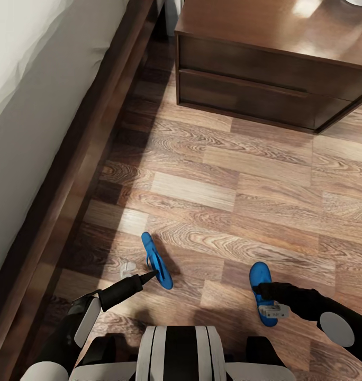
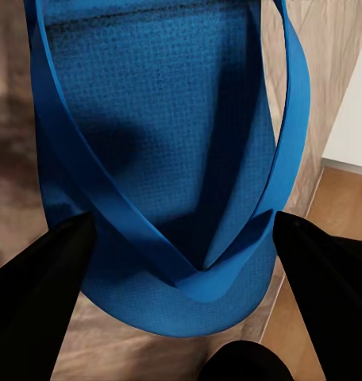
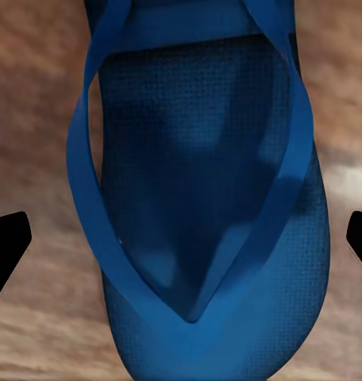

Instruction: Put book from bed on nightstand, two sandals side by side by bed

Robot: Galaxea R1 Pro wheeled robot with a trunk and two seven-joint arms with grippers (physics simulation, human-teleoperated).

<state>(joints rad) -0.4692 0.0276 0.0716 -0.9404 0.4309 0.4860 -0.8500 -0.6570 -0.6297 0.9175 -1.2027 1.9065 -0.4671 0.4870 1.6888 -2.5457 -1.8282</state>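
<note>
Sandals, two bright blue flat rubber flip-flops (image 1: pixel 155 261) (image 1: pixel 263 292), are at lower centre, the right one lying on the wood-plank floor (image 1: pixel 228 196) and the left one held up above it, looking light and floppy, the left tool closed on its sandal, the right tool hovering spread, gripping nothing, straddling the sole edges.

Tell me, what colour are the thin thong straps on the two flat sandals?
Bright blue, same as the soles. The left wrist view shows the thong straps best.
</note>
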